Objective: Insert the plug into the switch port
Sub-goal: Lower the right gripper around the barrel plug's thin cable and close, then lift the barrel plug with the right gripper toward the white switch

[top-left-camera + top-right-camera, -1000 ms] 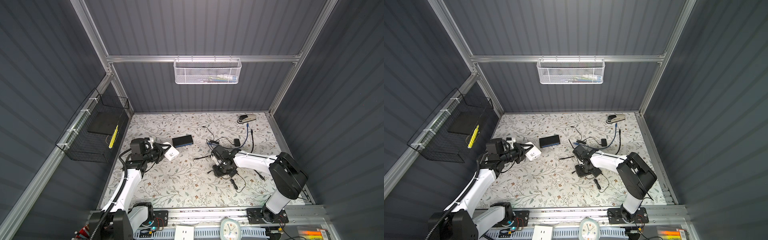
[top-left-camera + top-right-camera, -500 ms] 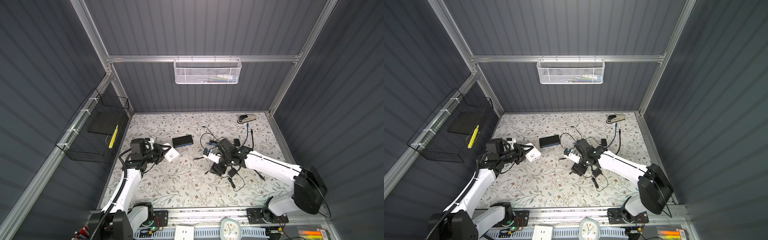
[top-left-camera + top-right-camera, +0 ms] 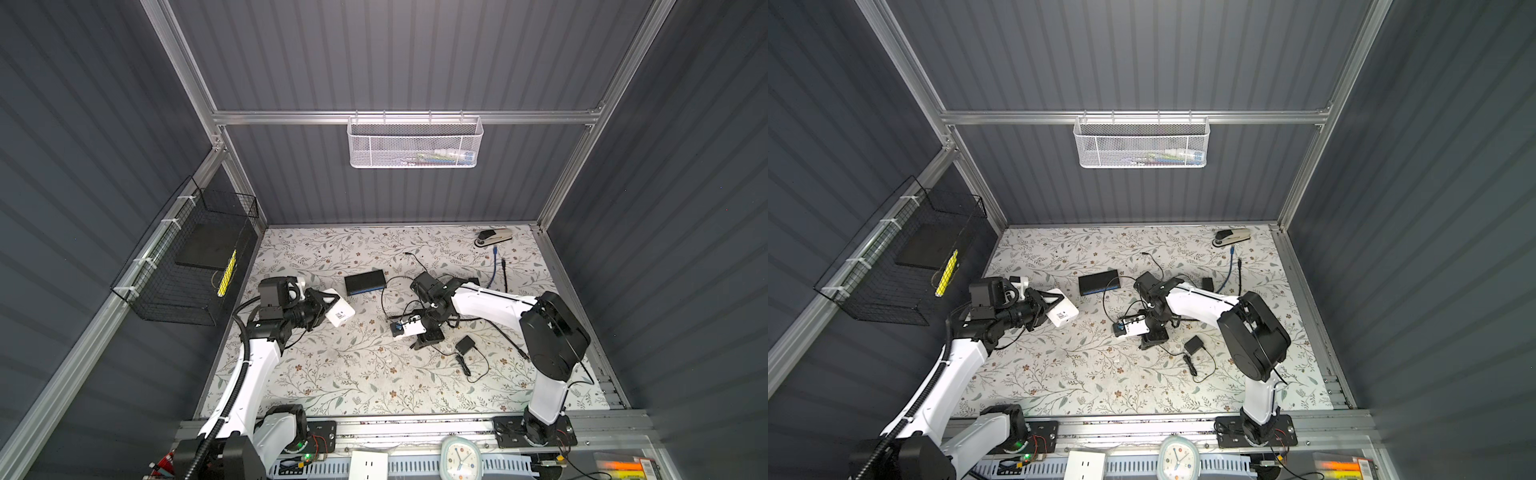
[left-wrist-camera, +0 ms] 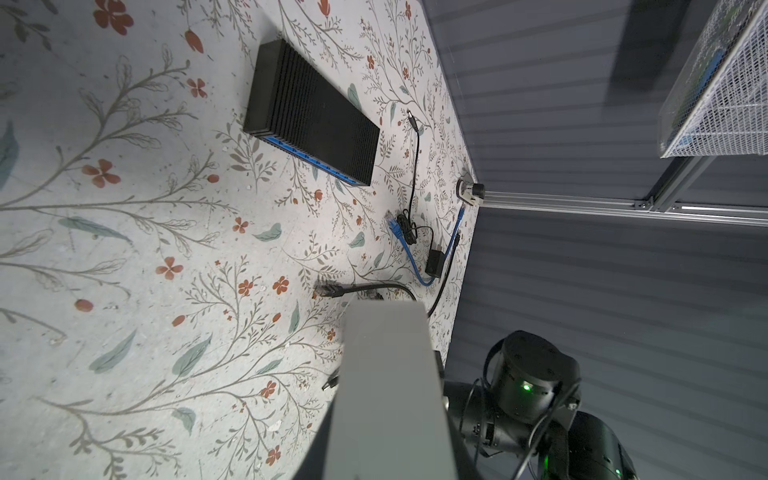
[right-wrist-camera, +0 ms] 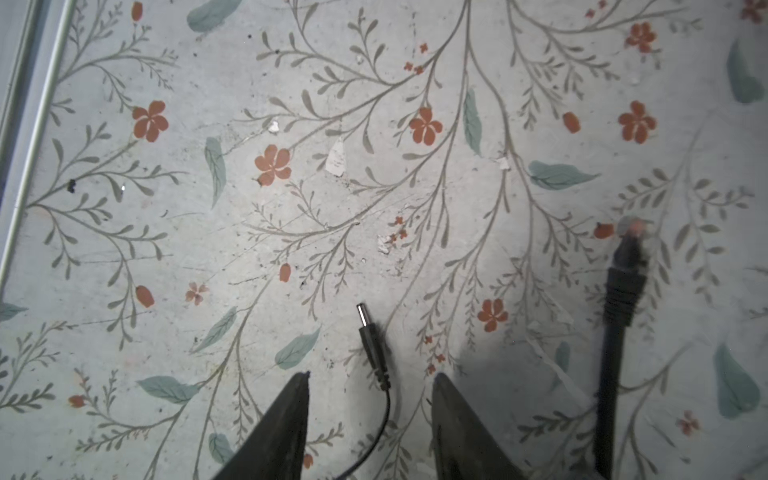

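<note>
Hovering over the mat (image 5: 166, 228), my right gripper (image 5: 372, 376) stands spread; the plug (image 5: 370, 336) lies between its fingertips, touching neither. My left gripper (image 3: 331, 308) pinches a white box (image 3: 341, 316).

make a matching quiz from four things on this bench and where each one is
1 white box
2 black box
3 stapler
4 barrel plug

a far right corner of the mat
b between the open jaws of the right gripper
c held by the left gripper
d flat on the mat between the two arms

Pairs: 1-c, 2-d, 3-a, 4-b
</note>
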Robot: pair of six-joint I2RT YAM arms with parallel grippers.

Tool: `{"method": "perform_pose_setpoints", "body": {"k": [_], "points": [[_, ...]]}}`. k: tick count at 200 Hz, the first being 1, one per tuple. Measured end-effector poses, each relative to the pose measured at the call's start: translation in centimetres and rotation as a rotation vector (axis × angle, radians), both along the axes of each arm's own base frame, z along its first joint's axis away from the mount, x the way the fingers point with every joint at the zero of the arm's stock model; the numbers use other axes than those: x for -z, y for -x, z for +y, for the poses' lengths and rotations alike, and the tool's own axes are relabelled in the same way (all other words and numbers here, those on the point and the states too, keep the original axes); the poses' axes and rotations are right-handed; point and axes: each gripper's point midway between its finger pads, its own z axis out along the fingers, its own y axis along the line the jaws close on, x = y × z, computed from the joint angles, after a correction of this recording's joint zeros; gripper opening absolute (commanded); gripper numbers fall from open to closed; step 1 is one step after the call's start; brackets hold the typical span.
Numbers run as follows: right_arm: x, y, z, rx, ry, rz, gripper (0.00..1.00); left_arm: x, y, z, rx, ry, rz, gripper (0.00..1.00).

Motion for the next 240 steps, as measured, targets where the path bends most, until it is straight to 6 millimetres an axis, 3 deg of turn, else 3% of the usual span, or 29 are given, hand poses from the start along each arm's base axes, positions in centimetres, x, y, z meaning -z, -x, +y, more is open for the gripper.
{"method": "perform_pose_setpoints", "body": {"k": [37,78,167,240], "points": [[1.6,-0.8,0.2,-0.002,0.057,-0.066,0.47,-0.1,0.1,0.0,0.0,0.0,-0.001,0.0],[1.8,-1.6,0.1,0.008,0.066,-0.1,0.4,-0.1,0.1,0.0,0.001,0.0,0.003,0.0],[2.6,0.2,0.3,-0.016,0.059,-0.005,0.27,0.1,0.0,0.0,0.003,-0.002,0.011,0.0],[2.7,-1.0,-1.7,0.072,0.101,0.04,0.27,-0.6,-0.1,-0.1,0.007,-0.002,-0.006,0.0]]}}
